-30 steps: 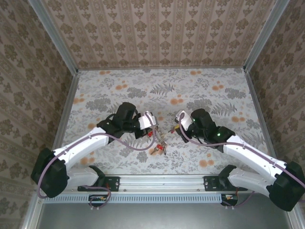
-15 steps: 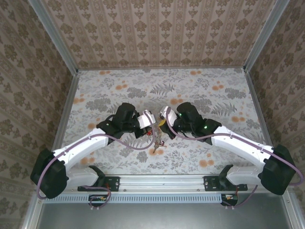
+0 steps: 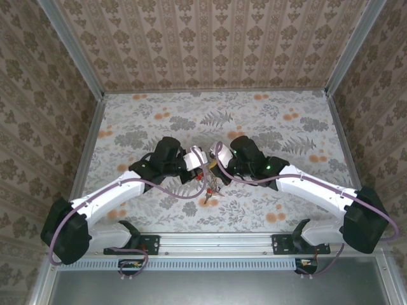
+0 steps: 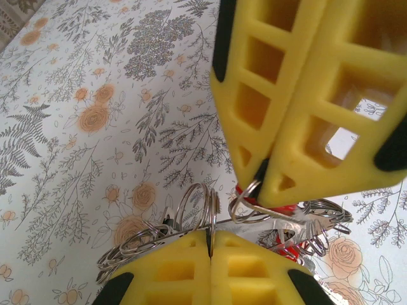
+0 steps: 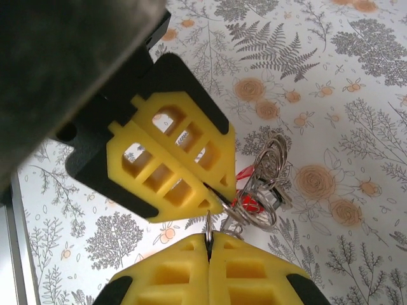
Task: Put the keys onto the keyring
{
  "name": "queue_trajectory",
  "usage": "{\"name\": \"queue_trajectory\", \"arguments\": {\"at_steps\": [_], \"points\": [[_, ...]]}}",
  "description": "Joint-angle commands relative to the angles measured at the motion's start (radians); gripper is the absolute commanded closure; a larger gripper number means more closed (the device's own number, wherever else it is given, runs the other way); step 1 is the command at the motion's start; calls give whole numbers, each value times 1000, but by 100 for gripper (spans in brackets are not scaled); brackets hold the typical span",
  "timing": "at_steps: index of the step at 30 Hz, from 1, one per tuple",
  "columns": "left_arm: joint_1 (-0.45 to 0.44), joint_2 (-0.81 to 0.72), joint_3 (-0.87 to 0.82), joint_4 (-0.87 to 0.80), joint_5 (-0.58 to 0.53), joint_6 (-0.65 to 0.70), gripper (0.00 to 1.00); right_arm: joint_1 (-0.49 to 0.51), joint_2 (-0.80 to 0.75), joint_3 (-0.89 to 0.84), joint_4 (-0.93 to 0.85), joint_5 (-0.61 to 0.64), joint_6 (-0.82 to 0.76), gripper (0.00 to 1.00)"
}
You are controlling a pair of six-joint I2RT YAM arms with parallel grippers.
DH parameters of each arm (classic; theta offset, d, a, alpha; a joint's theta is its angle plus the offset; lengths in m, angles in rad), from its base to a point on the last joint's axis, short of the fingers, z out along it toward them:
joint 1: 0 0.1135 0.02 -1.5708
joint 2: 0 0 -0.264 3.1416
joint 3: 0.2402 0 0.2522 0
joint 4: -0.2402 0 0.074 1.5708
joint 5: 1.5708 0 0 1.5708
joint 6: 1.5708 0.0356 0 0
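The keys (image 3: pixel 209 189) hang as a bunch of red-headed metal pieces and small split rings below the two grippers, just above the table. My left gripper (image 4: pixel 210 236) is shut on the keyring (image 4: pixel 164 239), a thin grey wire running across the bunch. Tip to tip with it, my right gripper (image 5: pixel 208 244) is shut on a small split ring (image 4: pixel 249 194) of a red key (image 4: pixel 287 219). From the right wrist, the left gripper (image 5: pixel 215 190) pinches beside the key bunch (image 5: pixel 262 190). From above, the left gripper (image 3: pixel 203 169) and right gripper (image 3: pixel 214 166) almost touch.
The floral tablecloth (image 3: pixel 286 127) lies under everything, with patterned walls (image 3: pixel 216 44) close on three sides. A metal rail (image 3: pixel 216 241) carrying the arm bases runs along the near edge. Cables loop beside both wrists.
My right gripper has swung left, from well apart to tip-to-tip with the left gripper over the keys. The left arm has stayed put, and the key bunch has shifted slightly.
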Motion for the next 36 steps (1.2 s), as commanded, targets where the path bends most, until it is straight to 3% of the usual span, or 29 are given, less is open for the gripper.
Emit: {"name": "queue_trajectory", "arguments": {"at_steps": [1,21,36], "points": [[-8,-2,2,40,25,-15,100,5,23,34,-3,27,29,100],[-24,-18,-5,52,32,-9,100,0,-6,3,58,148,87,100],[-33,-62,-81,190,64,-24,100,-62,-36,-47,97,61,155,100]]}}
